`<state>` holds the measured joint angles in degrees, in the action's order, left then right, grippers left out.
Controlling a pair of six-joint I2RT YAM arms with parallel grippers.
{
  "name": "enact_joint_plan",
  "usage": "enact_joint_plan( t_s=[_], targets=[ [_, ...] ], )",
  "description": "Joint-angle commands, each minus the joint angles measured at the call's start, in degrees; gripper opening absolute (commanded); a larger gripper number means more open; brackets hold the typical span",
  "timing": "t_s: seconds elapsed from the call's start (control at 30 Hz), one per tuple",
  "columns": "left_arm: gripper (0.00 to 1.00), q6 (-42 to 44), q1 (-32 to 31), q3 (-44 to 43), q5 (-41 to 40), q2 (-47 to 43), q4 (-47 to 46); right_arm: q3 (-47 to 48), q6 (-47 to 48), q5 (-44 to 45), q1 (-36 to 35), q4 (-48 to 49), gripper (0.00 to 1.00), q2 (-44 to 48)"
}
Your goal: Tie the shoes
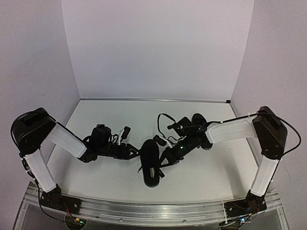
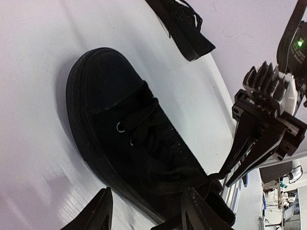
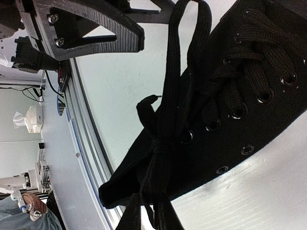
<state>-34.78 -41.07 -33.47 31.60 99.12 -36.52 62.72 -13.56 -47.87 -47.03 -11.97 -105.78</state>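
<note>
Fingers (image 2: 98,213) of the left claw (image 2: 148,191) stand apart beside the near shoe (image 1: 150,163), which lies on the surface (image 1: 105,179); the right claw (image 2: 224,178) is closed on its lace (image 3: 165,120) at the ankle end. The second shoe (image 1: 201,128) lies farther right and back.

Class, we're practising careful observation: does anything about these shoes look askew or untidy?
Yes. The small black canvas lace-up shoes are not paired: the near shoe lies centrally, while the far shoe sits apart, angled differently, its thin black laces loose.

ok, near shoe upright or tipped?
Upright: near shoe sits sole-down on the table, with its opening facing up in the top view.
</note>
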Motion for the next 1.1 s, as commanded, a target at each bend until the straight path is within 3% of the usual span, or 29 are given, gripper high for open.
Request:
enact_joint_plan(
  t_s=[0.0, 0.17, 0.6, 1.07],
  targets=[
    [0.48, -4.3, 0.3, -0.3, 1.9, 3.6, -10.5, 1.4, 0.3, 0.2, -0.3, 0.9, 0.07, -0.1],
    [0.43, -6.7, 0.1, -0.4, 2.9, 6.6, -15.0, 1.3, 0.3, 0.5, -0.3, 0.8, 0.00, -0.2],
    [0.30, -12.1, -0.8, 0.4, 5.7, 11.7, -27.4, 0.9, 0.3, 1.2, -0.3, 0.8, 0.00, -0.5],
    [0.32, -14.5, -2.9, 0.1, 6.9, 14.7, -31.2, 0.9, 0.2, 1.5, -0.3, 0.8, 0.00, -0.3]
  ],
)
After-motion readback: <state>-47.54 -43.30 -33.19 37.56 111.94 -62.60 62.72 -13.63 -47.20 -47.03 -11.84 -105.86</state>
